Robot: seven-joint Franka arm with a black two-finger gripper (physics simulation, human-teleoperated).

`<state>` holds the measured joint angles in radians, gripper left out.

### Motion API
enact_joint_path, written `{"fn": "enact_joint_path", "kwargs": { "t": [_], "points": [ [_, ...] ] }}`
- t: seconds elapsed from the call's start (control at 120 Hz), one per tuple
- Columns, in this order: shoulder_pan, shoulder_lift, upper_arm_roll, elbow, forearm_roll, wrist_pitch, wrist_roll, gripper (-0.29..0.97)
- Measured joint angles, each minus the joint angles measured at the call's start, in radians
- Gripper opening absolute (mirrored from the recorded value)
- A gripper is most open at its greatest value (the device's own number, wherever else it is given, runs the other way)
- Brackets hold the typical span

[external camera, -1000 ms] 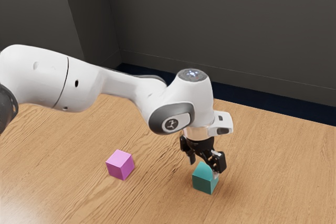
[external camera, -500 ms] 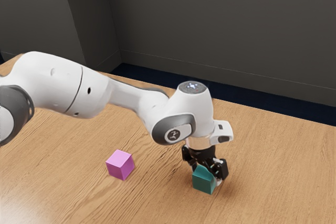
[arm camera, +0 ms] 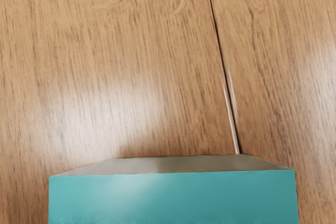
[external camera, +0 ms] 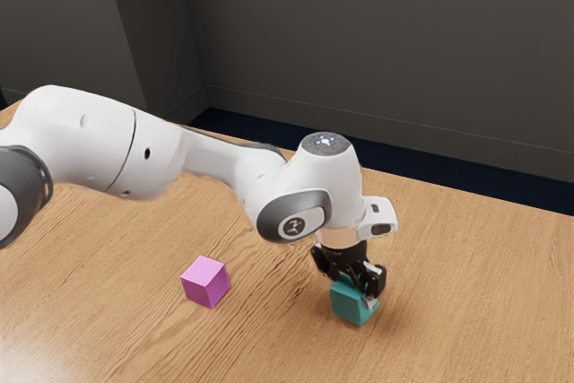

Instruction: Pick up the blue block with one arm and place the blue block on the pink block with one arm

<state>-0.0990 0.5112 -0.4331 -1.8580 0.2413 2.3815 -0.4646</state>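
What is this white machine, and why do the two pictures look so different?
It is a robot arm, drawn by a computer simulation rather than photographed. One picture looks on from the side. The other comes from a camera on the arm's hand, looking down at the wood.

At the wooden table are two cubes, apart from each other: a pink block and a blue block, which looks more teal. The hand is down over the blue block, which is held just above the table. That block is the teal slab in the close picture. It is gripped. The job is to set it on the pink block.
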Motion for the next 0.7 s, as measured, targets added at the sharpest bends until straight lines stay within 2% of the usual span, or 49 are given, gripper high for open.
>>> {"fn": "enact_joint_path", "kwargs": {
  "t": [0.067,0.125,0.208,0.275,0.342,0.425,0.7],
  "points": [
    [-0.003,-0.045,0.007,-0.006,0.002,-0.006,-0.006,0.3],
    [-0.01,-0.135,0.036,-0.032,0.004,-0.025,-0.01,0.27],
    [-0.017,-0.308,0.132,-0.129,-0.013,-0.057,-0.003,0.27],
    [-0.023,-0.379,0.218,-0.17,-0.024,-0.086,0.015,0.26],
    [-0.021,-0.411,0.289,-0.186,-0.029,-0.11,0.04,0.26],
    [-0.009,-0.443,0.336,-0.213,-0.03,-0.132,0.074,0.24],
    [-0.003,-0.491,0.354,-0.317,-0.021,-0.159,0.176,0.21]
  ]
}}
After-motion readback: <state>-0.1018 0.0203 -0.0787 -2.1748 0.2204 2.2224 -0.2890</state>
